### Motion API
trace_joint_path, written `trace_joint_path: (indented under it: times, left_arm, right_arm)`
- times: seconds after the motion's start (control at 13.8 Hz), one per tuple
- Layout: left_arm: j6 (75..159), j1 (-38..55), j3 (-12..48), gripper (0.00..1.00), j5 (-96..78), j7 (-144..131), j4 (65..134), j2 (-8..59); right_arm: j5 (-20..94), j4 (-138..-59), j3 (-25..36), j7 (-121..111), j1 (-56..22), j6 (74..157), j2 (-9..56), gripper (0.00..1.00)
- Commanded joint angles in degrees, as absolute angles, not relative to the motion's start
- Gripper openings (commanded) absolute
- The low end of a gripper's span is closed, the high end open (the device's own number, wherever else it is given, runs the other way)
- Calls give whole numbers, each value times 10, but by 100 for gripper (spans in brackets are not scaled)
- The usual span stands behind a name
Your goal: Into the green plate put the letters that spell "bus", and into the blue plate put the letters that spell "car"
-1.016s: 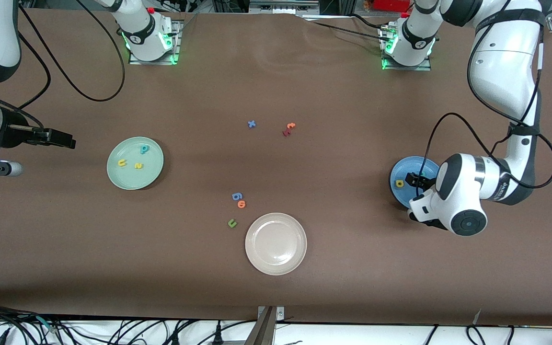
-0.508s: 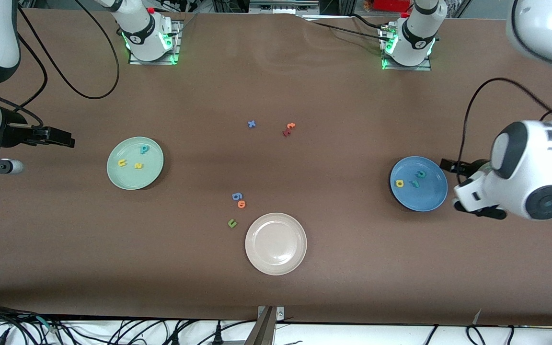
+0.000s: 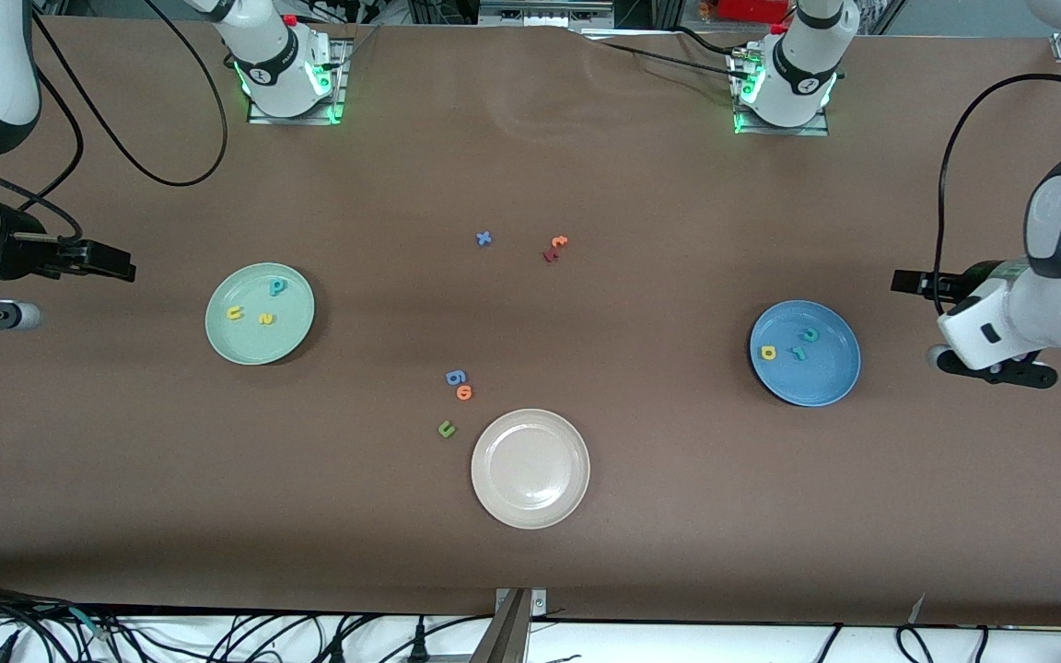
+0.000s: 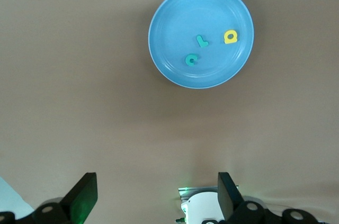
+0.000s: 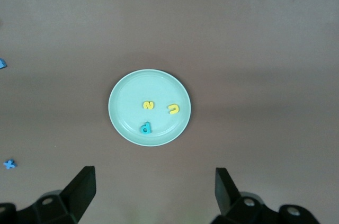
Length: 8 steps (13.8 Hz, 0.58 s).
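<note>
Nearest the front camera on the tabletop [image 3: 641, 571] sits the beige-white plate [image 3: 530, 469], empty, with the olive-green u [image 3: 446, 428] beside it and the orange o [image 3: 464, 392] and blue 6-shaped piece [image 3: 455, 377] just farther off. Next come the two target plates: the blue plate [image 3: 805, 353] toward the left arm's end holds the yellow a [image 3: 768, 352], teal r [image 3: 798, 354] and teal c [image 3: 810, 334]; the green plate [image 3: 260, 313] toward the right arm's end holds the yellow u [image 3: 235, 313], yellow s [image 3: 265, 319] and teal b [image 3: 278, 286]. Farthest lie the blue x [image 3: 483, 238] and the red and orange t-like pieces [image 3: 554, 248]. Both words look sorted, so I judge the task finished. The left end effector [image 3: 908, 281] hangs over bare tabletop beside the blue plate, the right end effector [image 3: 111, 267] over bare tabletop beside the green plate; each stands wide open and empty. The wrist views confirm spread, empty fingers and the letters' shapes; only the front view shows the leftover distractors together.
</note>
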<state>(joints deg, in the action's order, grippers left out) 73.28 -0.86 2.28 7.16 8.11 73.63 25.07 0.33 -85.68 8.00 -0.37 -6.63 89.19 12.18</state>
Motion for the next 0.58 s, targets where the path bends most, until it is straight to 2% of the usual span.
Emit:
trace_joint_path:
  times: [0.0, 0.22, 0.51]
  left_arm:
    - [749, -6, 26, 100, 93, 82, 743, 212]
    - [837, -5, 25, 100, 65, 83, 801, 132]
    - [881, -5, 4, 100, 17, 80, 849, 90]
  right_arm:
    - [-9, -905, 60, -11, -49, 919, 83, 99]
    - [-10, -911, 60, -11, -48, 918, 76, 99]
    - [-10, -905, 60, -6, -54, 916, 82, 100]
